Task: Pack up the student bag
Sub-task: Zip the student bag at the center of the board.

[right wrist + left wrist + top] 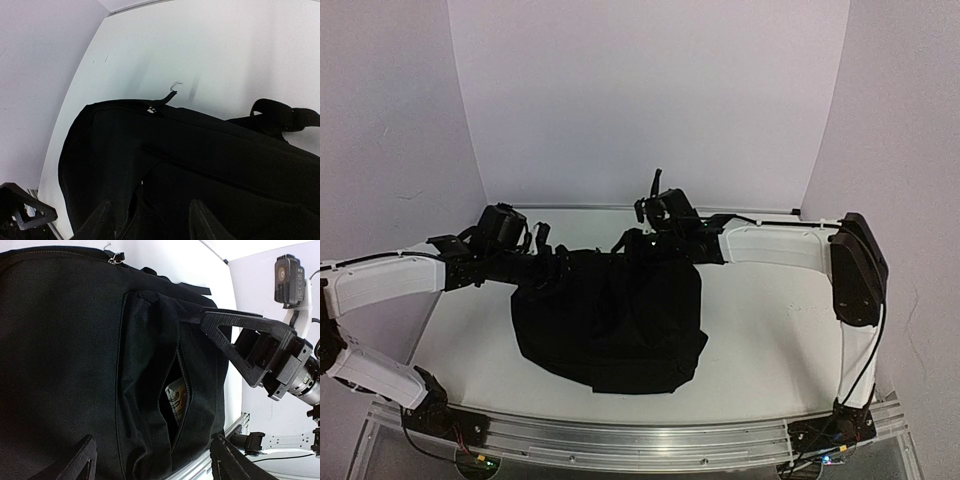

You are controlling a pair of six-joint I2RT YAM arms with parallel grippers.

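The student bag (610, 320) is a large black backpack lying flat at mid table. In the left wrist view its front pocket (150, 365) gapes along an open zipper (184, 385), and a tan and white item (176, 397) shows inside. My left gripper (155, 462) is open wide over this pocket, at the bag's left back corner (552, 268). My right gripper (156, 220) is at the bag's back edge (642, 243), jaws partly apart on the black fabric. One of its fingers (220, 327) touches the pocket's top corner. The main zipper's pull (151, 110) lies at the bag's edge.
A shoulder strap (280, 115) loops out past the bag. An aluminium rail (620, 440) runs along the near edge. White walls close the back and both sides.
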